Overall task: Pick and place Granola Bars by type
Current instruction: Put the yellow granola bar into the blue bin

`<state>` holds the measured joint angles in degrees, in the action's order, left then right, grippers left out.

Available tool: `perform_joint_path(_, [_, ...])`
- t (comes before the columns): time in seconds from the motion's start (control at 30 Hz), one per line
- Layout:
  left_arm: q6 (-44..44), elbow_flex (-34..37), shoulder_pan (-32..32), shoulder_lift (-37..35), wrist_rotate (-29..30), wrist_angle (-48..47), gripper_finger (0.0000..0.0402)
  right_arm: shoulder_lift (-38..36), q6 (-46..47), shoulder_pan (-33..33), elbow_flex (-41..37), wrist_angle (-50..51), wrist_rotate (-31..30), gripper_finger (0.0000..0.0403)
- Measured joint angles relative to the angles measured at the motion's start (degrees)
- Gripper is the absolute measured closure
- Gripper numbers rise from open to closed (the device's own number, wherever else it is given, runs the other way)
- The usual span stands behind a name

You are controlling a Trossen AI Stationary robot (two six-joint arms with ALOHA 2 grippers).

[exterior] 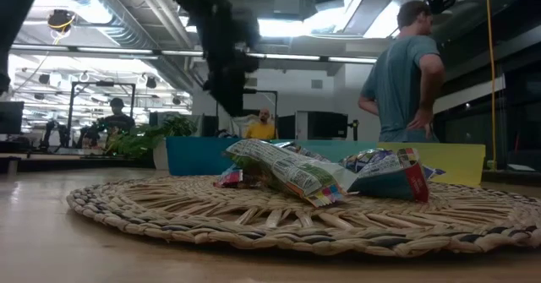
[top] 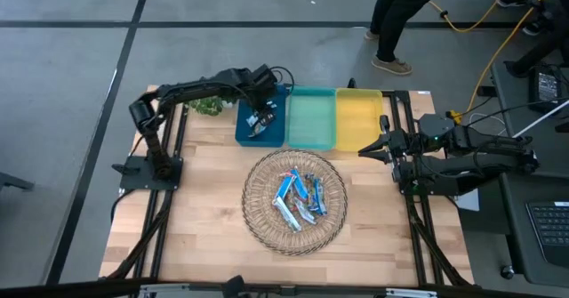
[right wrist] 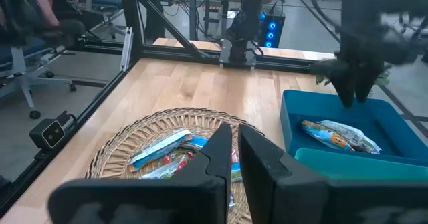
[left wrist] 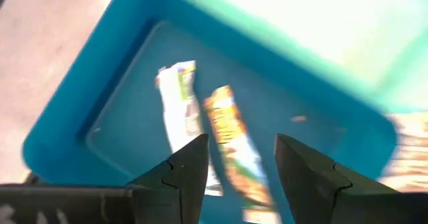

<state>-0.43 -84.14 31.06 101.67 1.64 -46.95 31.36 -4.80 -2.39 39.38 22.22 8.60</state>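
Several Granola Bars (top: 298, 200) in blue, silver and red wrappers lie piled on a round woven mat (top: 258, 227). Two more bars, a white-green one (left wrist: 178, 110) and an orange-brown one (left wrist: 231, 140), lie flat on the floor of the blue bin (top: 249, 133). My left gripper (left wrist: 241, 167) hangs open above these two bars, pointing steeply down, with nothing between its fingers. It also shows in the right wrist view (right wrist: 354, 83). My right gripper (right wrist: 235, 150) waits shut at the table's right side, near the yellow bin's corner.
A teal bin (top: 311, 118) and a yellow bin (top: 358, 118) stand to the right of the blue bin along the far edge. A green plant (top: 209, 107) sits left of the blue bin. A person (exterior: 406, 80) stands beyond the table's far edge.
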Motion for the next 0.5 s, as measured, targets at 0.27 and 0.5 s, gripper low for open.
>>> perform_joint_path(0.27, [-1.17, -0.02, -6.17, -9.04, -7.23, 0.0, 0.024, 0.02, 0.0, 0.0, 0.0, 0.0, 0.0, 0.037])
perform_joint_path(0.5, [0.14, -0.02, -14.89, -14.85, -7.61, -0.01, 0.024, 0.0, 0.0, 0.0, 0.0, 0.0, 0.0, 0.037])
